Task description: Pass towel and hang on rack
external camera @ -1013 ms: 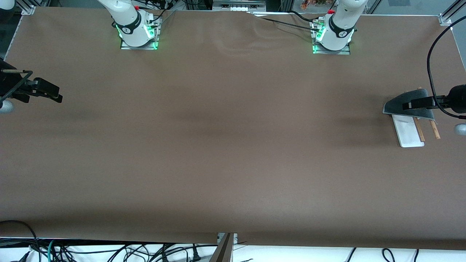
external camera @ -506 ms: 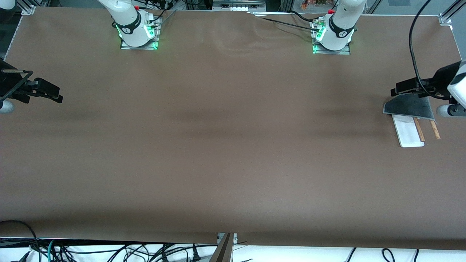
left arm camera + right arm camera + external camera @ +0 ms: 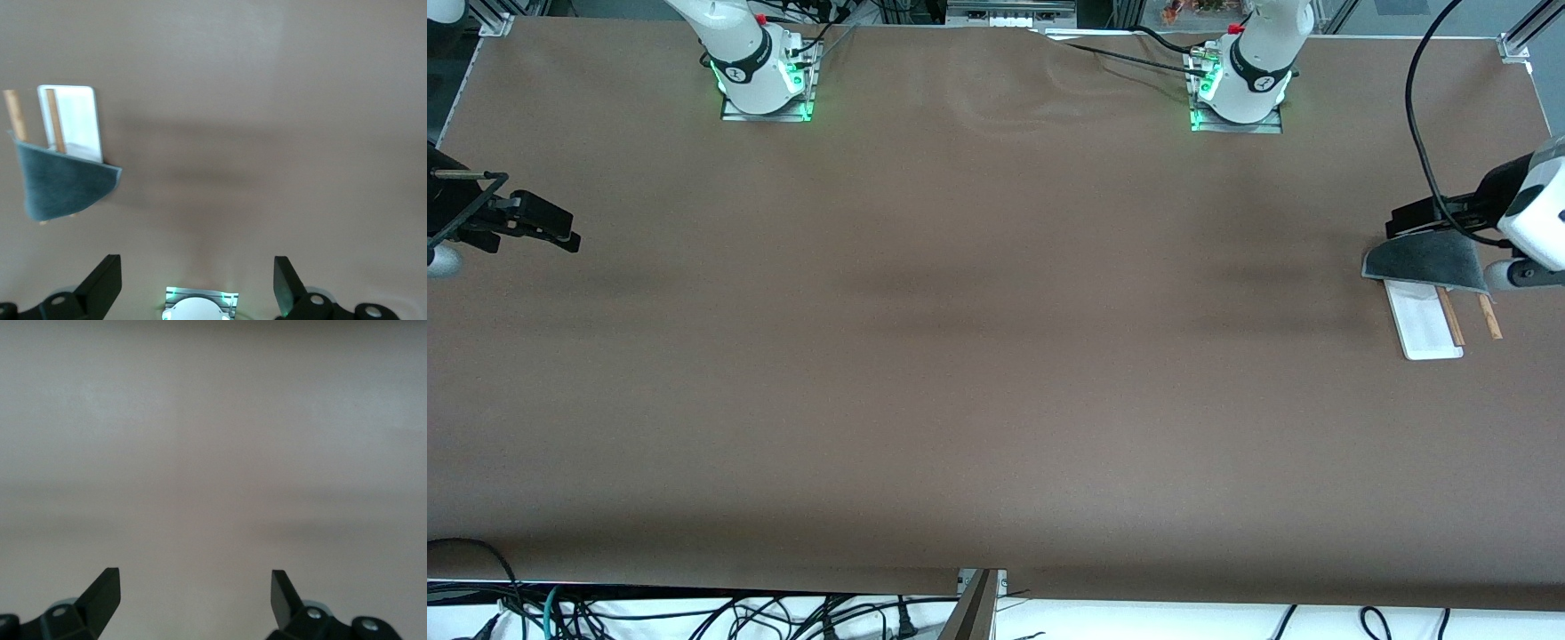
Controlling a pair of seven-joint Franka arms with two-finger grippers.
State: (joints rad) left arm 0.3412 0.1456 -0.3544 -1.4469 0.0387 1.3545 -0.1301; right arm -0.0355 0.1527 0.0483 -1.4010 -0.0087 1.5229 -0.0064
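You have the small fuzzy towel (image 3: 1424, 262), its dark grey face up, draped over the two thin brown wooden rods of the rack (image 3: 1427, 324), whose flat white rectangular base sits on the brown table (image 3: 996, 356) at the left arm's end. The cloth covers the rod ends farther from the front camera and falls to either side of them, so the rods carry it and no grip is needed; judged from this, the hanging looks done.

Your left gripper (image 3: 1414, 213) hangs in the air just beside the draped towel, over bare table next to the rack. Its fingers (image 3: 100, 283) are spread wide, with nothing between them and nothing touching them; in the left wrist view the towel and rack lie well apart from the pads.

Your right gripper (image 3: 560, 233) waits over the right arm's end of the table. Its fingers (image 3: 100, 590) are spread just as wide, holding nothing, with only bare tabletop under them.
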